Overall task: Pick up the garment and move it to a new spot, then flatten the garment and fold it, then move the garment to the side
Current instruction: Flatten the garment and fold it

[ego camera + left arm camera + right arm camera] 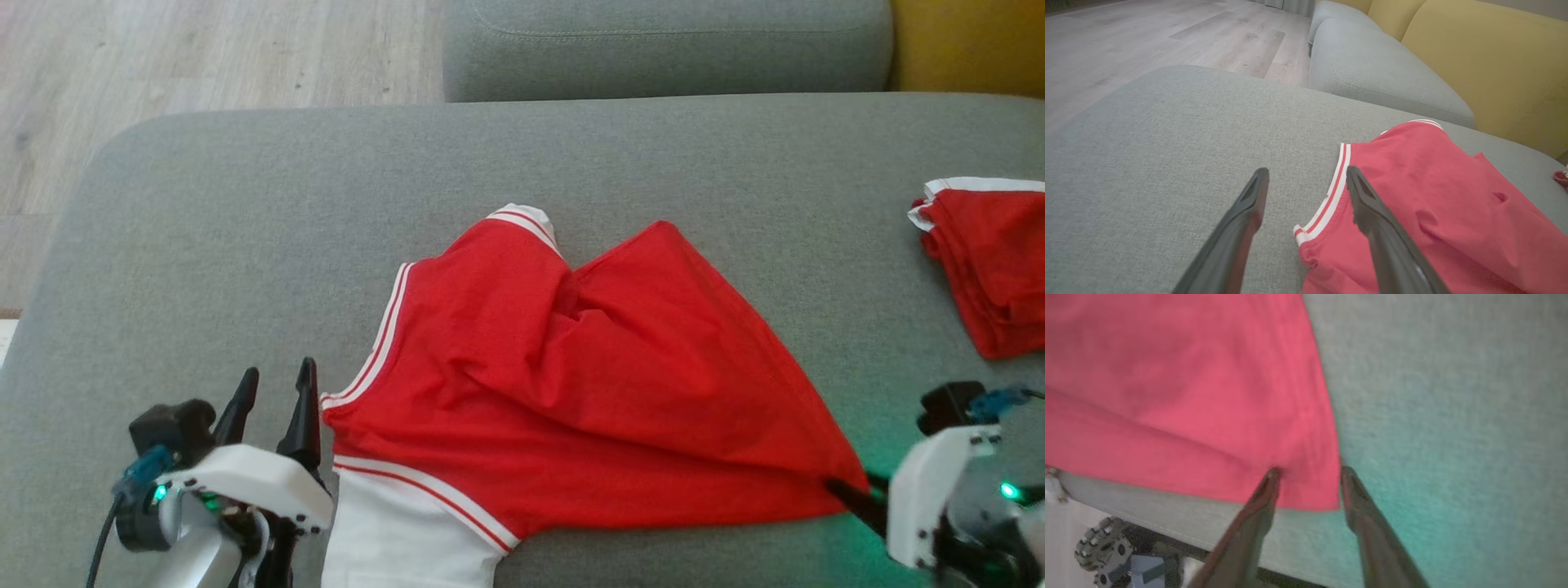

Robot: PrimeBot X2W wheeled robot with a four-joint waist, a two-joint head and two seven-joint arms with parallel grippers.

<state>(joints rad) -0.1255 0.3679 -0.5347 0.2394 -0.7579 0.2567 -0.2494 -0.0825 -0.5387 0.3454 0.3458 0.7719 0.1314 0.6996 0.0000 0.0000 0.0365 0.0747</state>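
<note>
Right tool [1308, 473] astride garment [1167, 396] corner

Left hand [278, 367]: 2 long dark fingers [304, 408], matte, tapering to points, w/ a shallow groove nr each tip. Rounded white shell [245, 482] w/ small dark screws [300, 517], green LED [159, 492], blue plug [143, 469] + black cable [100, 547], black block [171, 425] behind. Right hand [853, 486]: same build, i.e. white shell, dark screws, green LED, blue plug, black block. Base wheel [1104, 547]: grey, ringed w/ small rollers.
</note>
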